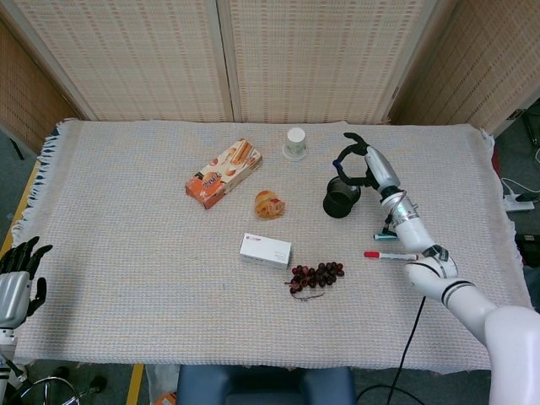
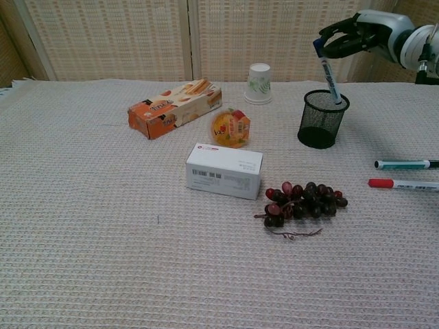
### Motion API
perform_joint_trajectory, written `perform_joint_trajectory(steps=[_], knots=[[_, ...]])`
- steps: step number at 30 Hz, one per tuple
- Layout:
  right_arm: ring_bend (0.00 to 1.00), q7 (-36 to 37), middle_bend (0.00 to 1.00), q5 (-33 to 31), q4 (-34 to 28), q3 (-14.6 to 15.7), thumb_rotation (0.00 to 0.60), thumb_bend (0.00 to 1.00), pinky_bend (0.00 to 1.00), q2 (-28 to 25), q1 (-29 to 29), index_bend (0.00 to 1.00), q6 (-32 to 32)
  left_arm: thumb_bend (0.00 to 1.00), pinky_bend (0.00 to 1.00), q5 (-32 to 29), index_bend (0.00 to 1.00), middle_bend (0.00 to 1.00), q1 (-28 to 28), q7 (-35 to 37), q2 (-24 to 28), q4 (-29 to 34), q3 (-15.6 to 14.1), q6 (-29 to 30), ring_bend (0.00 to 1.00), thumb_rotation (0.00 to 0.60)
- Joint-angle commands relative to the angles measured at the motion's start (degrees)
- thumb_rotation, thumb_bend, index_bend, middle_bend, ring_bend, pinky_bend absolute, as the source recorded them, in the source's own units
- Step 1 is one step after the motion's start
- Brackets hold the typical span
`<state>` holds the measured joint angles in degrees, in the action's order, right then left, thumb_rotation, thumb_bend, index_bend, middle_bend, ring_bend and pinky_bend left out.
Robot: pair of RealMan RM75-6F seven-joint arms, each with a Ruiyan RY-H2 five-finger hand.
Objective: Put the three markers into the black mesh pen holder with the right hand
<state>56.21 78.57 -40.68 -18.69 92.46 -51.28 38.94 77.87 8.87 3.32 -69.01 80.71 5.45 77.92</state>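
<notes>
**Blue marker poised in the pen holder, two more on the cloth**

At the upper right of the chest view, the right hand [image 2: 357, 35] grips the blue-capped marker [image 2: 329, 74] by its top end. The marker tilts a little, and its lower end sits inside the black mesh pen holder [image 2: 322, 120], just past the rim. From the head view the same hand [image 1: 361, 165] hangs right above the holder [image 1: 341, 199], right of centre on the table.

The other two markers lie flat on the woven cloth [image 2: 103, 226] at the right edge of the chest view, one just below the other, roughly parallel: the green-bodied marker [image 2: 405, 164] above, the red-capped marker [image 2: 401, 184] beneath it. Both lie well apart from the holder.

The left hand [image 1: 18, 274] shows only in the head view, at the lower left, off the table's edge. Its fingers are apart and it holds nothing.

Elsewhere on the cloth: an orange biscuit box [image 2: 175, 107] at upper left of centre, a white paper cup [image 2: 259, 83] near the far edge, a small orange jelly cup [image 2: 230, 128] in the middle, a white carton [image 2: 224, 171] below it, and a bunch of dark grapes [image 2: 302, 201] just right of the carton.
</notes>
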Motion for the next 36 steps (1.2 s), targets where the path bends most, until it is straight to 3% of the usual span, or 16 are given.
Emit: perform_joint_trajectory(steps=[1, 5, 7, 11, 17, 22, 26, 31, 33, 36], knots=[[0.18, 0.80, 0.08, 0.71, 1.66, 1.23, 0.600, 0.46, 0.09, 1.28, -0.65, 0.60, -0.27, 0.61, 0.06, -0.03, 0.17, 0.00, -0.01, -0.04, -0.06, -0.10, -0.05, -0.08, 0.00, 0.600], [0.18, 1.44, 0.08, 1.83, 2.48, 2.70, 0.600, 0.45, 0.08, 1.80, -0.84, 0.54, 0.32, 0.61, 0.06, -0.26, 0.17, 0.00, 0.03, -0.07, -0.09, -0.17, 0.00, -0.32, 0.00, 0.600], [0.15, 2.14, 0.08, 2.37, 1.88, 3.47, 0.600, 0.44, 0.04, 1.24, -0.86, 0.41, 0.16, 0.61, 0.06, -0.29, 0.17, 0.00, 0.02, -0.03, -0.10, -0.21, -0.01, -0.36, 0.00, 0.600], [0.11, 2.61, 0.07, 3.45, 0.01, 4.81, 0.600, 0.37, 0.00, -0.75, -0.77, 0.28, 0.45, 0.61, 0.06, -0.38, 0.17, 0.00, 0.07, -0.14, 0.03, 0.00, 0.03, -0.48, 0.00, 0.600], [0.10, 0.16, 0.07, 2.86, -2.92, 5.26, 0.600, 0.34, 0.00, -2.89, 0.10, 0.25, 1.61, 0.61, 0.06, -0.46, 0.17, 0.00, 0.00, -0.36, -0.02, 0.06, 0.05, -0.37, 0.00, 0.600], [0.10, -3.60, 0.07, 4.42, -11.56, 5.68, 0.600, 0.34, 0.00, -7.09, 3.14, 0.25, 9.61, 0.61, 0.06, -0.57, 0.17, 0.00, 0.07, -0.56, -0.08, -0.01, 0.11, -0.48, 0.00, 0.600], [0.10, -17.24, 0.07, 5.82, -23.17, 8.08, 0.600, 0.34, 0.00, -13.99, 8.85, 0.27, 17.51, 0.61, 0.06, -0.42, 0.17, 0.00, -0.02, -0.50, 0.05, 0.25, 0.18, -0.10, 0.00, 0.600], [0.10, -46.12, 0.07, 2.70, -39.73, 11.80, 0.600, 0.34, 0.00, -23.10, 18.43, 0.32, 26.12, 0.61, 0.06, -0.20, 0.17, 0.00, -0.18, -0.23, 0.26, 0.51, 0.17, 0.26, 0.00, 0.600], [0.10, -53.72, 0.07, 1.06, -44.77, 14.04, 0.600, 0.34, 0.00, -25.86, 21.92, 0.32, 27.89, 0.61, 0.06, -0.05, 0.17, 0.00, -0.22, -0.16, 0.40, 0.64, 0.18, 0.45, 0.00, 0.600], [0.10, -59.67, 0.07, -1.35, -47.00, 16.34, 0.600, 0.33, 0.00, -27.10, 25.36, 0.34, 28.93, 0.61, 0.06, 0.03, 0.17, 0.00, -0.29, -0.29, 0.54, 0.94, 0.25, 0.75, 0.00, 0.600]])
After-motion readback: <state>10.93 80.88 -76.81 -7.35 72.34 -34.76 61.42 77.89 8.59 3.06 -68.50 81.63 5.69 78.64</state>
